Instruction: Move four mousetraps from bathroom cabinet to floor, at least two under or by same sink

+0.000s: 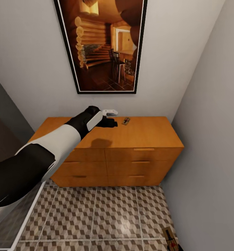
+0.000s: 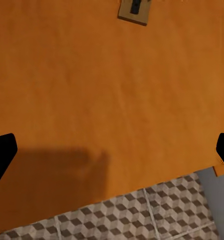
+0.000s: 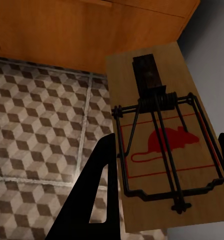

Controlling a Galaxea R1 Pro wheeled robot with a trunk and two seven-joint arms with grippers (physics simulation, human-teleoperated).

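right gripper pinches a mousetrap high over the floor, likely for placing. left gripper, spread wide, hovers over the cabinet near another trap.

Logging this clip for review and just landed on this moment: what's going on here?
The robot faces the orange-brown cabinet in a tiled corner. Its left arm reaches over the cabinet top, the left pincer open above the wood, just short of a mousetrap lying near the back edge. The right pincer is shut on another mousetrap, held high over the cube-patterned bathroom floor beside the grey wall. So one trap is in hand and one is about to be picked up.
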